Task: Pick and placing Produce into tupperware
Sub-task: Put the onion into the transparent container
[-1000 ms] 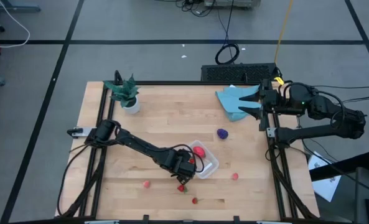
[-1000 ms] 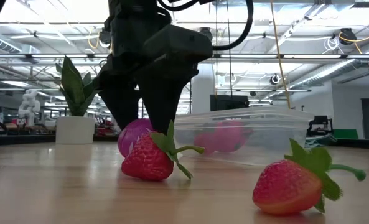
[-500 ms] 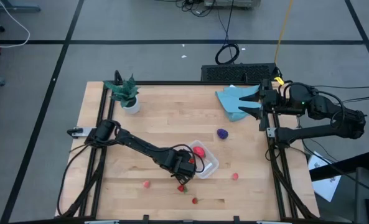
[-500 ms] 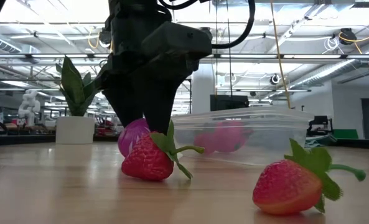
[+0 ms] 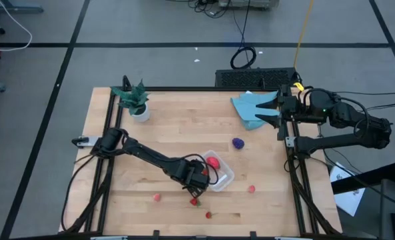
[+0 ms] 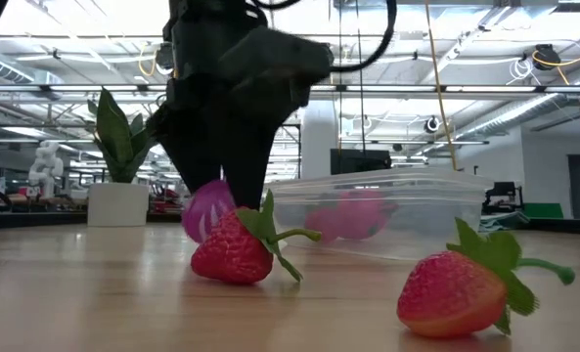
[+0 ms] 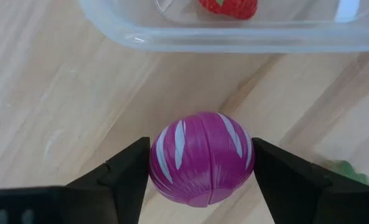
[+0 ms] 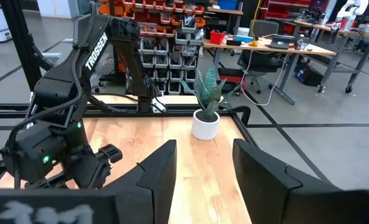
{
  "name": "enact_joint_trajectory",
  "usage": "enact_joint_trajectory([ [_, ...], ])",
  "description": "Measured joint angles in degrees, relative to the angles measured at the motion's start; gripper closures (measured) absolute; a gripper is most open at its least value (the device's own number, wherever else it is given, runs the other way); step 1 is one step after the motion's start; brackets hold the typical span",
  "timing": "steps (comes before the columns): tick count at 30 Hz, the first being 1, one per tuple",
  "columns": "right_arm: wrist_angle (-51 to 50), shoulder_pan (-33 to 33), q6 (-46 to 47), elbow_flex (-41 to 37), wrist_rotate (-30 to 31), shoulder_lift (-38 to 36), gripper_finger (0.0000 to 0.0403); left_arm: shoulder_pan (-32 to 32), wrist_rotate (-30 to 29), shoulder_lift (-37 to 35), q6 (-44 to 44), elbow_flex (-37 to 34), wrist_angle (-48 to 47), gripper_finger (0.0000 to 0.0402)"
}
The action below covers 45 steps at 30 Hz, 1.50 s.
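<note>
The left gripper (image 7: pixel 201 167) is closed on the magenta striped ball (image 7: pixel 201 158), one dark finger pressed against each side of it, so the jaws stand only as wide as the ball itself. In the low view the ball (image 6: pixel 209 210) sits between the fingers just above the wood, close behind a strawberry (image 6: pixel 236 247) lying on the table (whether ball and table touch cannot be told). Seen from above, this gripper (image 5: pixel 198 180) is at the near left corner of the clear tub (image 5: pixel 224 177), just outside its wall.

The tub rests near the middle of the table (image 5: pixel 170 127), with a larger red piece (image 5: pixel 213 161) inside it; the wrist view shows the tub's rim (image 7: pixel 172 37) just ahead of the held ball.

Other produce lies loose on the wood: a dark purple piece (image 5: pixel 238 143) beyond the tub, a small berry (image 5: pixel 252 189) to its right, another (image 5: pixel 157 197) to its left, and one (image 5: pixel 208 215) near the front edge.

The right gripper (image 5: pixel 269 110) waits at the far right edge over the blue cloth (image 5: pixel 249 108), its fingers (image 8: pixel 159 171) parted and holding nothing.
</note>
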Motion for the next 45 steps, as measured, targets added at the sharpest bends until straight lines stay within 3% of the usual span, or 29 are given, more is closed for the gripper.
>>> enact_joint_trajectory([
  [17, 0.02, 0.0, 1.42, 0.0, 0.0, 0.0, 0.0252, 0.25, -1.33, -9.52, -5.53, 0.28, -0.18, 0.0144],
  [31, 0.04, -0.01, 1.38, 0.0, 0.0, 0.0, 0.0252, 5.09, -0.56, -10.19, 9.8, 0.31, 14.61, 0.0144],
  [45, 0.09, -0.01, 1.01, 0.0, 0.0, 0.0, 0.0252, 7.79, -0.4, -10.17, 19.19, 1.61, 21.25, 0.0144],
])
